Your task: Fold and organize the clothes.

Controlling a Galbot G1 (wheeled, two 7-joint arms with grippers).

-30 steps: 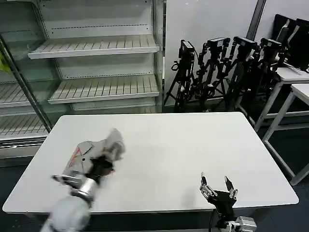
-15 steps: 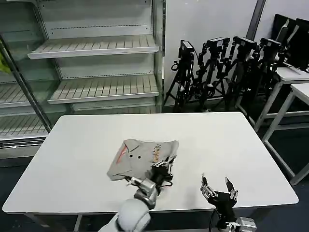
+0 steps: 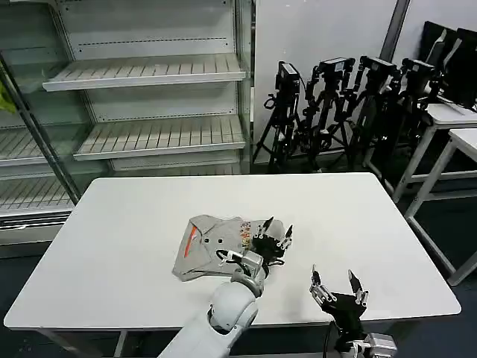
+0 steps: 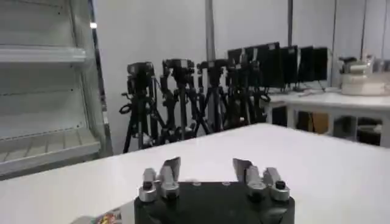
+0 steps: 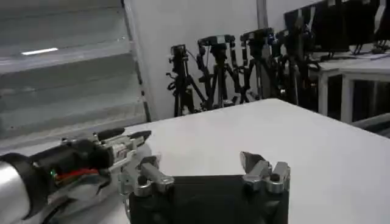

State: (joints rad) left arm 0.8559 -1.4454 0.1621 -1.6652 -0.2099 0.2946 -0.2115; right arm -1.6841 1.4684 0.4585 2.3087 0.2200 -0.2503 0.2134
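Nearest, at the surface's (image 3: 387, 246) near edge right of centre, the right end effector (image 3: 337, 291) waits with its fingers spread wide and nothing between them; its own wrist view shows the two fingertips (image 5: 253, 163) well apart above bare surface.

Farther in and to the left, the left end effector (image 3: 273, 237) sits at the right edge of the shirt (image 3: 212, 246), fingers likewise spread and empty; the left wrist view shows a clear gap between the fingertips (image 4: 170, 169) and a sliver of printed patch (image 4: 109, 216) at the frame's lower edge. Whether a fingertip touches the cloth cannot be told.

The shirt lies roughly at the surface's centre, slightly left, partly folded into a compact grey shape, with orange trim (image 3: 190, 239) at its left side and the patch near its right edge. It is well clear of every edge of the surface.

Hazards, as judged from this arrangement:
- A fingertip close to a loose fold may snag the fabric as the arm lifts or withdraws, pulling the fold open.
- A grasp closed on the top layer alone would peel it from the layers beneath, undoing the fold.
- A sideways push would slide the whole shirt over the smooth surface and skew it.
- The two end effectors are near each other; both reaching for the right edge could bring them into contact.

Beyond the far edge stand shelves (image 3: 149, 71) and tripods (image 3: 335, 104), out of reach.
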